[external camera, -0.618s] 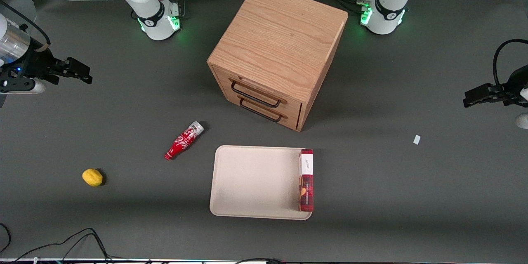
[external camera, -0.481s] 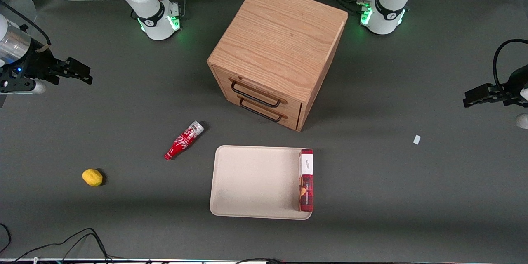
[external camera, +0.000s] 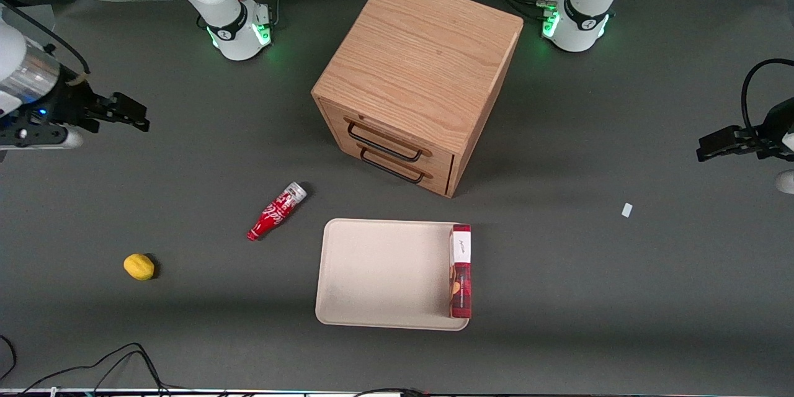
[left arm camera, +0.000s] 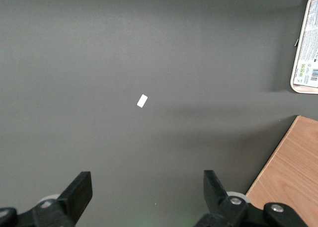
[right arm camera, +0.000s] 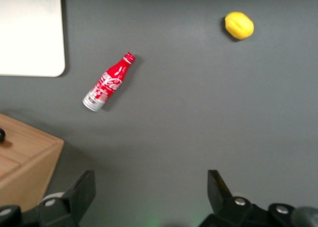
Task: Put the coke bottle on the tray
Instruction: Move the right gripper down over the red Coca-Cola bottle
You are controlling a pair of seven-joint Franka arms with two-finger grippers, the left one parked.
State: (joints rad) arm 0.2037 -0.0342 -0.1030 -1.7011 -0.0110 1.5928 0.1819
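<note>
The coke bottle is small, red, with white script, and lies on its side on the dark table, silver end toward the cabinet. The beige tray lies flat beside it, nearer the front camera than the cabinet. My right gripper hangs above the table at the working arm's end, well apart from the bottle and farther from the front camera than it. It is open and nothing sits between its fingers.
An oak two-drawer cabinet stands mid-table, farther from the front camera than the tray. A long red box lies along one tray edge. A yellow lemon and a white scrap lie on the table.
My right gripper has shifted a little toward the middle of the table and slightly toward the front camera. The bottle, tray and other things have not moved.
</note>
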